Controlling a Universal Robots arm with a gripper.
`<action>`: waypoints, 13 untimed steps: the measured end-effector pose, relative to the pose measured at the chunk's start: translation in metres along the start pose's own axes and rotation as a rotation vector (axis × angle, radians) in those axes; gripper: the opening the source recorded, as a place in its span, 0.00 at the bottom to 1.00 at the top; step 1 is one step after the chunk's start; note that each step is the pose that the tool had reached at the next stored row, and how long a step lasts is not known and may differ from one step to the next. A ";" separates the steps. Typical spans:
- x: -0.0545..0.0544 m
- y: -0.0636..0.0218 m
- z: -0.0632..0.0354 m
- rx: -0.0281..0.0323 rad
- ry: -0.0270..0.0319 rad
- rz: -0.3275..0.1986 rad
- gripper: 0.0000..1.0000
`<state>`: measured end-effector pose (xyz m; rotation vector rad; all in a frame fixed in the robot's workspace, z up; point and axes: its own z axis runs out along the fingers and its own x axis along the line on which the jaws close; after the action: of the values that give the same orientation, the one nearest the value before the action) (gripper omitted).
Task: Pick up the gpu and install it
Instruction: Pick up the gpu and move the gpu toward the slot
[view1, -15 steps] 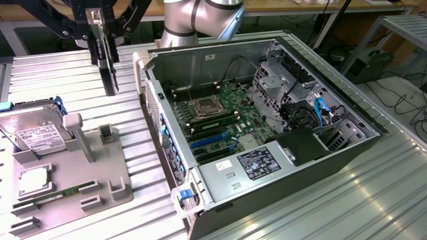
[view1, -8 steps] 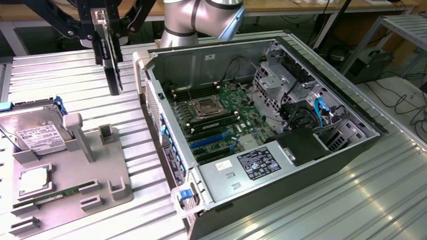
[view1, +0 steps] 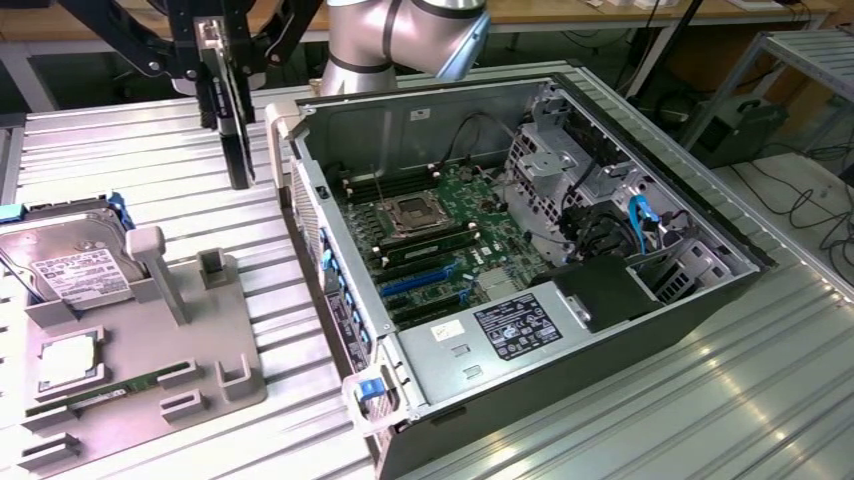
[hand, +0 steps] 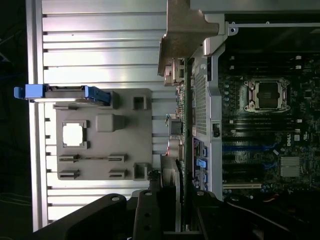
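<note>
Carrying the gpu (view1: 230, 130) toward its seat is the step I judge to be in hand: it is lifted but not yet installed.

Exterior view: the gripper (view1: 214, 55) has its jaws clamped on the upper end of the card, which hangs upright and edge-on. It is outside the computer case (view1: 400, 130), just beside the case's wall on the exterior view's left, and clear of the table. The grey fixture tray (view1: 147, 370) lies farther from the case on the same side. The blue expansion slots (view1: 414, 285) sit on the board inside the case, and none has a card in it.

Wrist view: the gpu (hand: 181, 125) runs as a thin green edge from the gripper (hand: 167, 210) to its silver bracket, close along the outside of the computer case (hand: 215, 100). I cannot tell whether it touches the wall. The blue expansion slots (hand: 245, 147) lie beyond that wall, inside the case.

As I read it, seating calls for lifting the card over the case wall. Its lower edge must then be squared with one slot and its bracket turned to the case's rear openings.
</note>
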<state>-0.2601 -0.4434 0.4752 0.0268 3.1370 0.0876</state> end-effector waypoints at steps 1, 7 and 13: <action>-0.001 0.0000 0.0000 0.0000 0.0000 0.000 0.28; -0.006 0.0001 0.0004 0.0001 0.0000 0.000 0.28; -0.011 0.0002 0.0008 0.0001 0.0001 0.000 0.28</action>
<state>-0.2488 -0.4434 0.4745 0.0267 3.1371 0.0874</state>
